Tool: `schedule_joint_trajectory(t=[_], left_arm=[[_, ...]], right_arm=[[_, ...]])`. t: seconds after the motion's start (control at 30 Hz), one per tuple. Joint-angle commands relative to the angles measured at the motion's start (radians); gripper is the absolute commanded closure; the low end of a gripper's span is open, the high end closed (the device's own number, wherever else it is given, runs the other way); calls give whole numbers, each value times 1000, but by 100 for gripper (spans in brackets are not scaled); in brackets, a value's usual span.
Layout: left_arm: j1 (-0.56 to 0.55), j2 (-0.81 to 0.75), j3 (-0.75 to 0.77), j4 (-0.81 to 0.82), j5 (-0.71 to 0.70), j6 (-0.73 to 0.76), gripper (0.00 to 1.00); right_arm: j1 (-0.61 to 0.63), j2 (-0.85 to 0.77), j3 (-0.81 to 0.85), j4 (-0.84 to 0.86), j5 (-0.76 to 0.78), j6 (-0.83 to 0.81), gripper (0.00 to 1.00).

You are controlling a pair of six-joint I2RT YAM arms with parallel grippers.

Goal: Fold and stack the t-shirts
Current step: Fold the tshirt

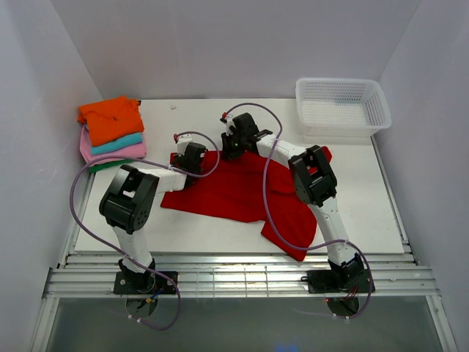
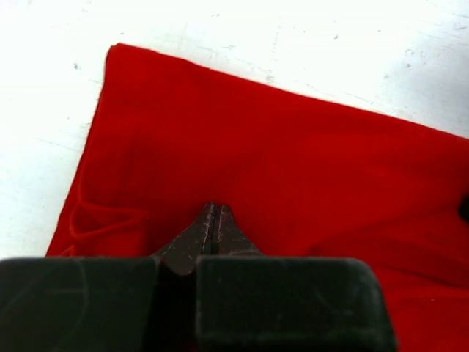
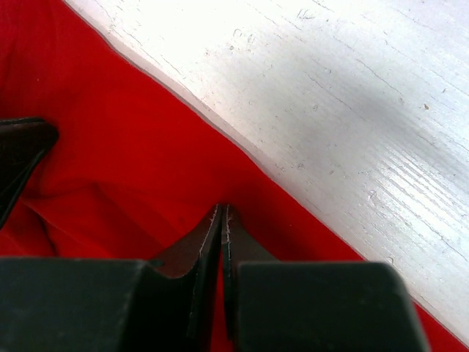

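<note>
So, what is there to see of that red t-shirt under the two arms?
The red t-shirt is soft, plain, bright cloth with no print showing. It lies spread but rumpled across the middle of the white table, with one part trailing toward the near right. The left pincer and right pincer are both closed and appear to pinch it near its far edge, where the cloth wrinkles.
</note>
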Motion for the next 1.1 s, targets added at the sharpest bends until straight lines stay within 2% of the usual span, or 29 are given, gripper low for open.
schedule_joint_trajectory(t=[0.0, 0.2, 0.7, 0.93, 1.07], left_arm=[[-1, -85, -23, -12, -47, -15, 100], [1, -150, -94, -9, -84, -37, 100], [58, -170, -168, -20, -81, -86, 100], [58, -237, -188, -103, -143, -168, 100], [58, -346, -215, -156, -177, -209, 100]], right_arm=[[-5, 56, -21, -137, 30, -23, 91], [-5, 56, -19, -137, 27, -20, 91], [-5, 56, -33, -137, 22, -25, 91], [-3, 59, -32, -138, 16, -22, 91], [-5, 61, -35, -137, 19, -25, 91]])
